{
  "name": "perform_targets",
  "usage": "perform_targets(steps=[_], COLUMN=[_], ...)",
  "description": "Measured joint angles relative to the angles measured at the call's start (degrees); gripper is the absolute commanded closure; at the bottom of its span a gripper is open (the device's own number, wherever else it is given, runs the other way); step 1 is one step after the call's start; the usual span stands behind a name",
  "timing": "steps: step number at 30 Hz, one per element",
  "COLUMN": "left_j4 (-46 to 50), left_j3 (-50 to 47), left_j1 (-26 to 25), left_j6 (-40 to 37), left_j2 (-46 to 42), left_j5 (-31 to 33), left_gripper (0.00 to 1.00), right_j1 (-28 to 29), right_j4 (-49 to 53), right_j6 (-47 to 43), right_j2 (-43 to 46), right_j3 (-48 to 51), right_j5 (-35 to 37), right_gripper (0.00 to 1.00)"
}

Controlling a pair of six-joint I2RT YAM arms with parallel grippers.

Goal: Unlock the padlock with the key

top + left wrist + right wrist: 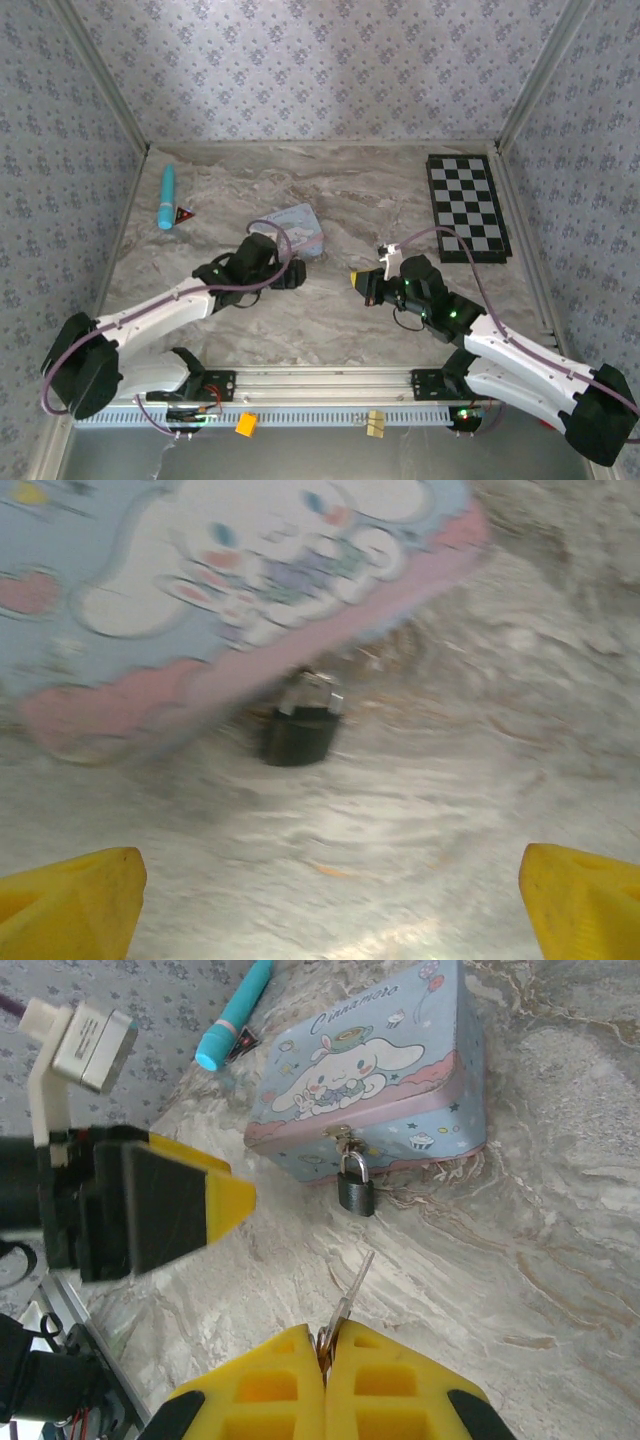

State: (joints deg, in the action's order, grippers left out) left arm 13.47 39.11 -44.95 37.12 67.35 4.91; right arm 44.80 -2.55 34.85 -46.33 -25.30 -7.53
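Tiny black padlock (355, 1192), silver shackle (361, 1165), at front of the light-blue tin (375, 1070)

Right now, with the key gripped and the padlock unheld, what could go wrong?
1. The padlock hangs loose at the tin clasp; the left gripper is open, short of it, so the key may just push it aside.
2. The right gripper pinches only the key's head; it could twist or slip on contact.
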Motion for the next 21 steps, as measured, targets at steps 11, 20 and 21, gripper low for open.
perform_targets(steps=[11, 20, 21], left_j4=[-11.7, -14.6, -15.1], left_j3=[-1.3, 3.2, 3.9], left_j1=[-0.3, 3.1, 3.4], left_j6=[-5.9, -11.9, -12.3], left_j2=[14.7, 24.0, 24.7], left_j5=[-1.5, -1.2, -1.2], left_gripper=[0.04, 0.12, 0.13], right_j1=[1.6, 2.0, 2.0], right_j4=[-2.1, -2.3, -2.3], right_j6=[1.2, 1.8, 1.8], right_j2=[0.5, 3.7, 3.7], right_j3=[1.4, 2.9, 3.0], right_j5=[2.1, 3.5, 3.6], right_gripper=[1.0, 1.0, 1.0])
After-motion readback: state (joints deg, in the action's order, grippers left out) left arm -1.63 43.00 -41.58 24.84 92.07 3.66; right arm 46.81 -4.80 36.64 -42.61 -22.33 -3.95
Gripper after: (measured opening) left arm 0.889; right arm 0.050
